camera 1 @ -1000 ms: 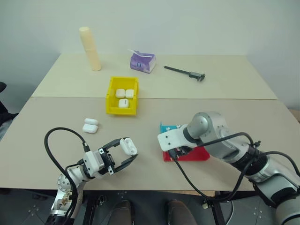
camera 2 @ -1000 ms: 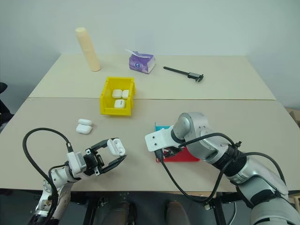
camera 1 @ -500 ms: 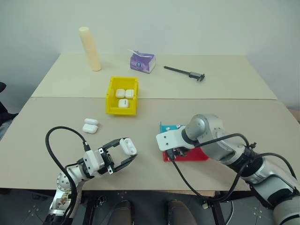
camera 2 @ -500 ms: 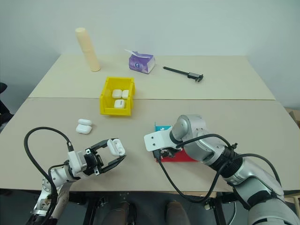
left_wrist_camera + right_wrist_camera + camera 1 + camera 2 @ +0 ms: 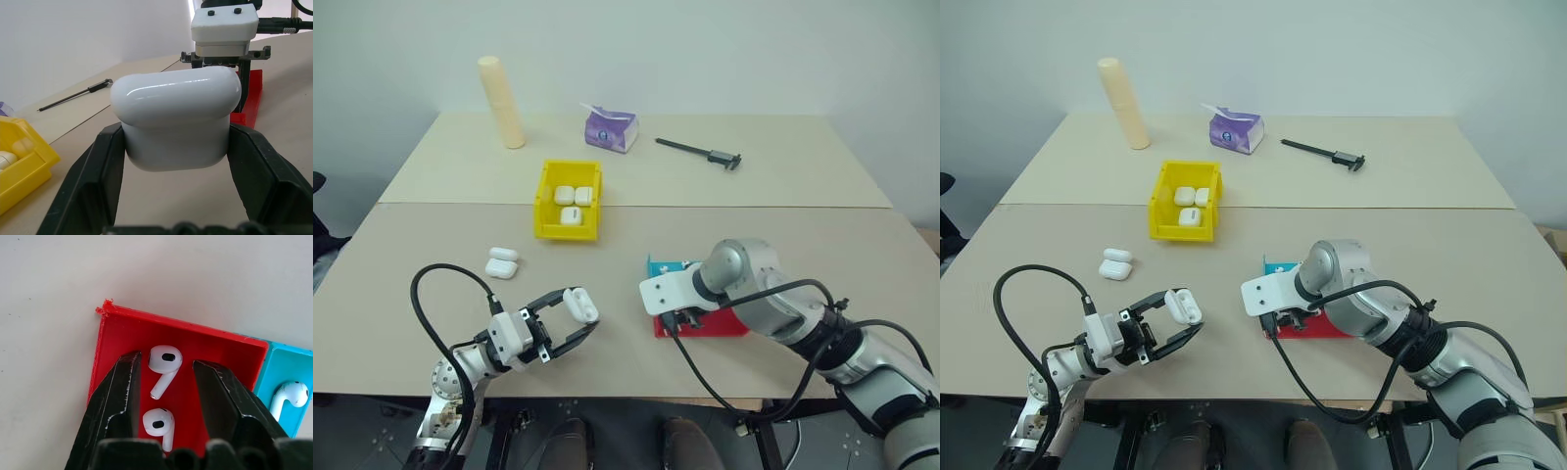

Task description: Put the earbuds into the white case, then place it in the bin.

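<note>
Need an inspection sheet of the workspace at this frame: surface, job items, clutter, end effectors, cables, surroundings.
Surface: two beige tables butted together.
Job's things: white case in left end effector; two earbuds in red tray, more in blue tray; yellow bin holds three cases; one open case on table.
Clutter: cream cylinder, tissue pack, caliper.
End effectors: left shut on case; right end effector open, straddling an earbud.
Cables: black cables looped at both arms.
Surroundings: plain white wall.
</note>
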Controlling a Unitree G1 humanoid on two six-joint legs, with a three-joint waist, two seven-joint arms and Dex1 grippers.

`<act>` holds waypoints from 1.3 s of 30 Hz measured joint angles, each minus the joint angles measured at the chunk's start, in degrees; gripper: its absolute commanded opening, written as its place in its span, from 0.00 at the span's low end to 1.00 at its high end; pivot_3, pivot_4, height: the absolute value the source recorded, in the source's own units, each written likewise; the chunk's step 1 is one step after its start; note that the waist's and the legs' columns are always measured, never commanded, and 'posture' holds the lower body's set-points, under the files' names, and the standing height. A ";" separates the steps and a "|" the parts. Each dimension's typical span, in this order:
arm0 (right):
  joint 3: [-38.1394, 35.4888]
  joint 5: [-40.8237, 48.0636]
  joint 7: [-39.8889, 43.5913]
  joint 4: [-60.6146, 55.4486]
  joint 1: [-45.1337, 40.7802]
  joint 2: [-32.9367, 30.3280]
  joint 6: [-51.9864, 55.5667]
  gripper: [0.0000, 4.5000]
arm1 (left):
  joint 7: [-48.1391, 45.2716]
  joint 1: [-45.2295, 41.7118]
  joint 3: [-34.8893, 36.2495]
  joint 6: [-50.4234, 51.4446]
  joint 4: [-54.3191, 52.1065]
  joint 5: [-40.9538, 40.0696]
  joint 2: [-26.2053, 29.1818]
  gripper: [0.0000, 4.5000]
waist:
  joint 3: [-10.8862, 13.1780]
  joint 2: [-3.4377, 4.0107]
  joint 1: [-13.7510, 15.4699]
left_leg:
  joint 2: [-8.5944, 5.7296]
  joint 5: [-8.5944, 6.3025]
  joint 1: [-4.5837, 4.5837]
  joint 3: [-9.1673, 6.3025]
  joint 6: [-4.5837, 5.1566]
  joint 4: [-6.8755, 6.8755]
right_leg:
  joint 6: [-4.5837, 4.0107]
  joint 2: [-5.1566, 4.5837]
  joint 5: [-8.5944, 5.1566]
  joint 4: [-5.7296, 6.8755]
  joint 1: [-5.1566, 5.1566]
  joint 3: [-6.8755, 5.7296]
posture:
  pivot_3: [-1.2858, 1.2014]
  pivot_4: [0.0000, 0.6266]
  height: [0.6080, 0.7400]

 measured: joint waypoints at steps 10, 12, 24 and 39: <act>-0.02 -0.20 -0.48 0.00 0.21 -0.04 -0.54 0.34 | 0.13 -0.03 0.00 0.02 0.00 0.47 0.00 0.64 | -0.01 0.00 -0.02 | 0.00 0.00 0.01 0.00 0.00 0.00 | 0.00 0.00 0.00 0.00 0.00 0.00 | 0.52 0.24 1.00; -0.02 -0.23 -0.48 0.00 0.22 -0.08 -0.80 0.30 | 0.22 -0.07 0.00 0.02 0.00 0.47 0.00 0.64 | -0.01 0.00 -0.02 | 0.00 0.00 0.01 0.00 0.00 0.00 | 0.00 0.00 0.00 0.00 0.00 0.00 | 0.52 0.24 1.00; -0.52 -0.44 -0.49 -0.37 0.83 -0.13 -1.69 0.20 | 0.59 -0.19 0.02 0.46 -0.13 0.30 0.00 0.64 | -0.08 -0.02 0.00 | 0.00 0.00 0.01 -0.01 0.00 0.00 | 0.00 0.00 0.00 -0.01 0.02 0.00 | 0.52 0.24 1.00; -35.23 21.68 -3.54 -11.39 2.54 -2.85 8.20 0.20 | 1.99 -9.25 1.23 16.23 -11.93 -11.49 0.08 0.64 | -0.07 -0.03 0.11 | -0.03 0.00 -0.12 -0.21 0.00 0.00 | 0.02 0.01 0.01 -0.08 0.04 -0.05 | 0.52 0.24 1.00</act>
